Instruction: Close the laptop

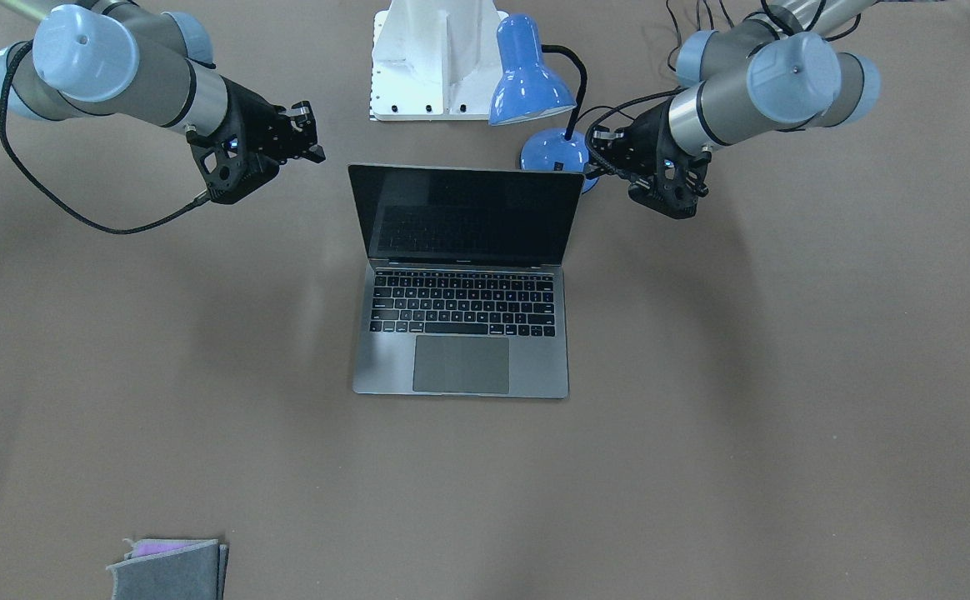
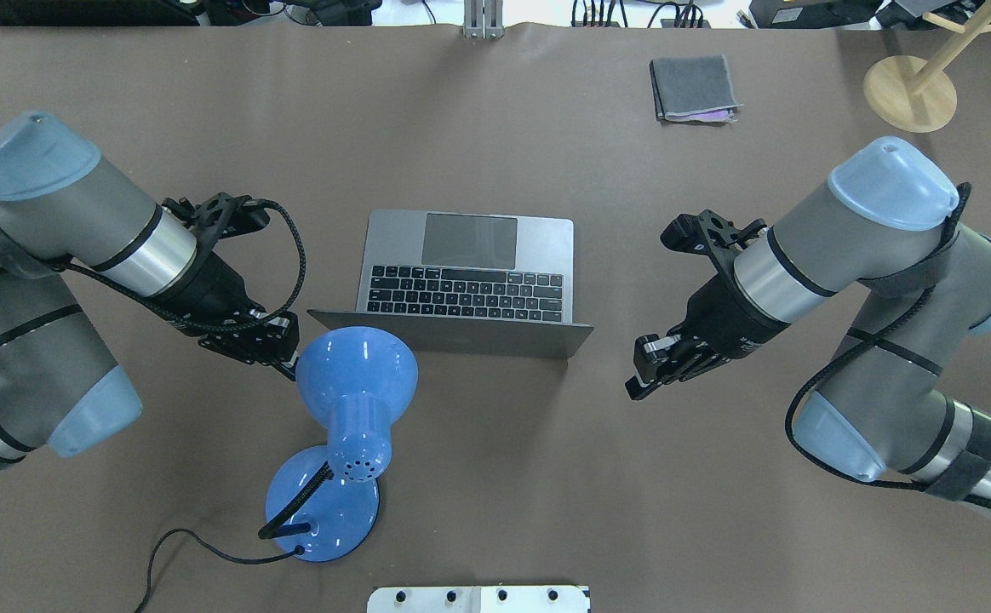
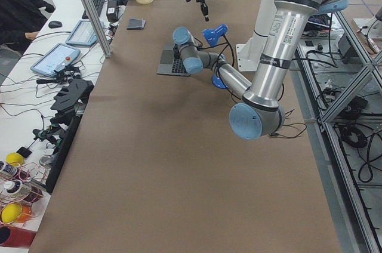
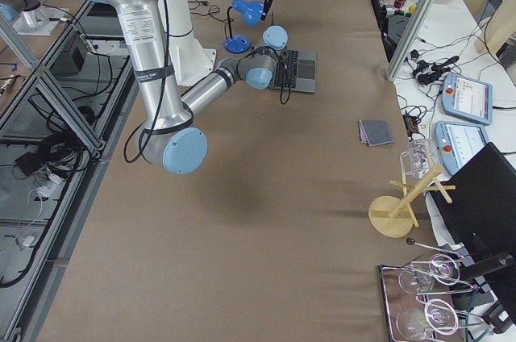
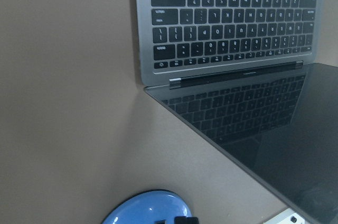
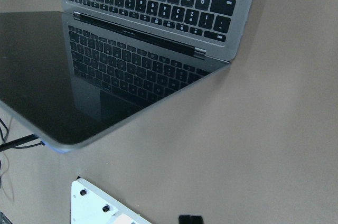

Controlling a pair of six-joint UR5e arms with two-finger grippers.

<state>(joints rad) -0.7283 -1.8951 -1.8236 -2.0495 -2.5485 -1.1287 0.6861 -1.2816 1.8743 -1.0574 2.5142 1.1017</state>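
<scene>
The space-grey laptop (image 1: 460, 333) lies open in the middle of the table, its dark screen (image 1: 466, 212) standing up and its keyboard facing away from the robot. It also shows in the overhead view (image 2: 470, 272). My left gripper (image 1: 595, 154) (image 2: 287, 358) hovers beside the screen's edge, close to the blue lamp, and looks shut and empty. My right gripper (image 1: 317, 133) (image 2: 638, 379) hovers off the screen's other side, apart from it, and also looks shut and empty. Both wrist views show the hinge and keyboard (image 5: 232, 28) (image 6: 158, 2) from the screen side.
A blue desk lamp (image 2: 355, 375) (image 1: 531, 83) stands just behind the screen by my left gripper, its cord trailing. A folded grey cloth (image 2: 693, 87) lies at the far side. A wooden stand (image 2: 908, 94) is at the far right. The white robot base (image 1: 431, 58) is behind the laptop.
</scene>
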